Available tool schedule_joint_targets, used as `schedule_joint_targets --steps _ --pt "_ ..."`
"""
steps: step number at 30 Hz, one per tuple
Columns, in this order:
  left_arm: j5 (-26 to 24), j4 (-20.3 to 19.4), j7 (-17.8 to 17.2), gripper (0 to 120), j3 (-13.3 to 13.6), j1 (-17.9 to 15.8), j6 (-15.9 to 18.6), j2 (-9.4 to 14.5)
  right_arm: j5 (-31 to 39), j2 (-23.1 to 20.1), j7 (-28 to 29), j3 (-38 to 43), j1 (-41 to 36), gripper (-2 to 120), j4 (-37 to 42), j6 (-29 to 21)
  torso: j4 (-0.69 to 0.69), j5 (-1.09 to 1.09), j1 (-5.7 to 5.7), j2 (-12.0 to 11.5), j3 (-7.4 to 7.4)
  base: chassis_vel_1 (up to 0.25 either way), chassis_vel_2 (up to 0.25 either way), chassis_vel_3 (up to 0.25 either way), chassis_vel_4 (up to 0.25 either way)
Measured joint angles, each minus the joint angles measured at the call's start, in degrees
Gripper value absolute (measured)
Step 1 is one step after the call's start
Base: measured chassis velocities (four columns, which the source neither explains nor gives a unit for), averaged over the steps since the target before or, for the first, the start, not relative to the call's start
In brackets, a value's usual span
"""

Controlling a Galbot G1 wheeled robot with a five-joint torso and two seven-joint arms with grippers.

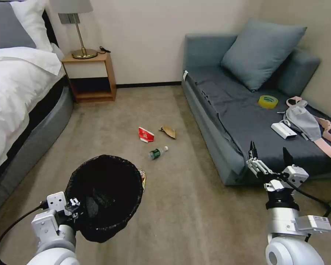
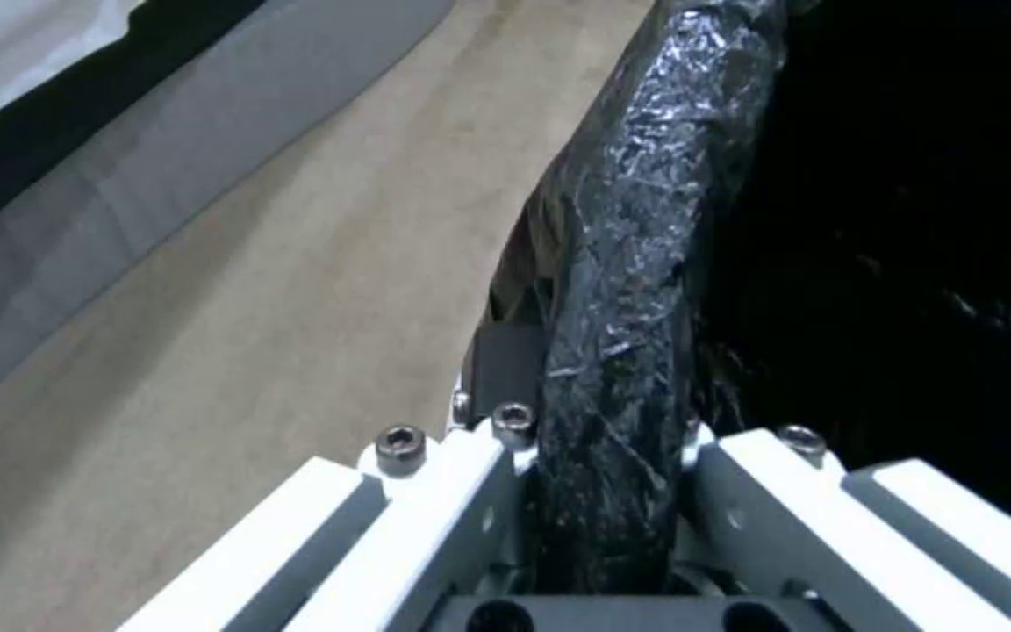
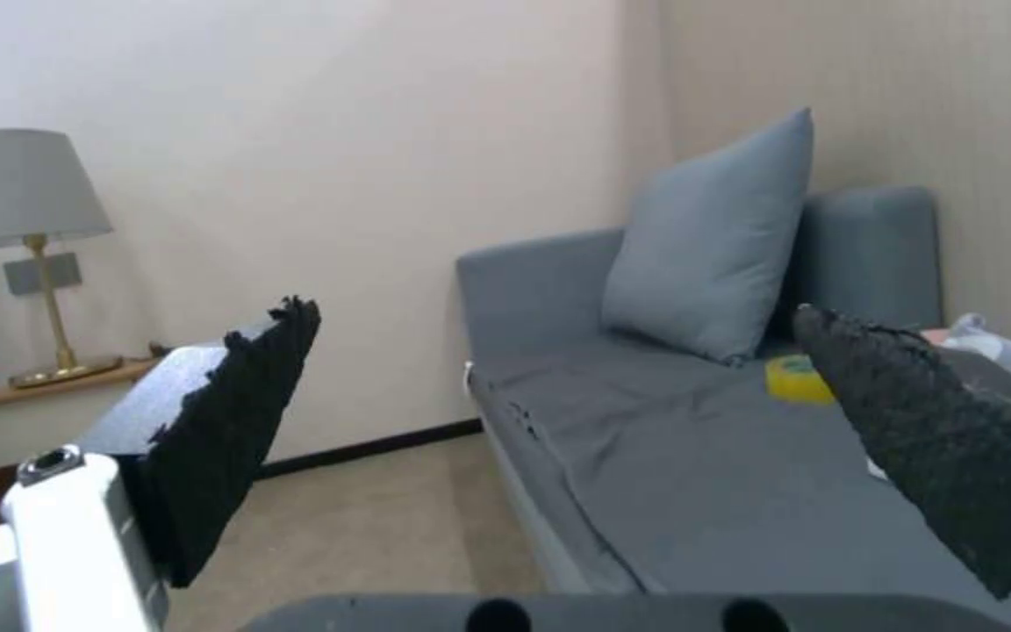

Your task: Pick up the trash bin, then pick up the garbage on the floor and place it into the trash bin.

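The trash bin (image 1: 105, 197), round and lined with a crinkly black bag, hangs off the carpet at the lower left. My left gripper (image 1: 75, 206) is shut on its near rim. In the left wrist view the bag-covered rim (image 2: 623, 290) runs between the white fingers (image 2: 435, 491). The garbage lies on the carpet ahead: a red-and-white carton (image 1: 146, 134), a brown paper scrap (image 1: 168, 131) and a small clear bottle (image 1: 157, 152). A gold wrapper (image 1: 142, 178) peeks out behind the bin. My right gripper (image 1: 270, 154) is held up by the sofa's front edge, open and empty, its black pads (image 3: 237, 430) wide apart.
A bed (image 1: 14, 84) fills the left side, with a nightstand (image 1: 90, 75) and lamp beyond it. A grey sofa (image 1: 228, 110) lines the right wall, carrying a cushion (image 1: 261, 51), a yellow tape roll (image 1: 267, 101), a white box (image 1: 283, 130) and a grey pouch (image 1: 305, 121).
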Motion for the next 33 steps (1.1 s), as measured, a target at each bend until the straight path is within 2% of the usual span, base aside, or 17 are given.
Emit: schedule_joint_targets --steps 15,33 --pt "-0.4 0.5 0.0 2 -2.1 -1.0 -0.1 0.1 -0.7 0.2 -0.2 -0.2 -0.3 100 0.0 -0.1 0.00 0.00 0.00 0.0 0.00 -0.111 0.098 0.095 -0.100" --pt "-0.3 1.3 0.1 2 -2.6 -2.0 -0.3 0.0 -0.9 0.2 -0.5 -0.5 0.0 100 -0.4 -0.1 0.00 0.01 0.00 0.0 0.00 -0.096 0.105 0.097 -0.100"
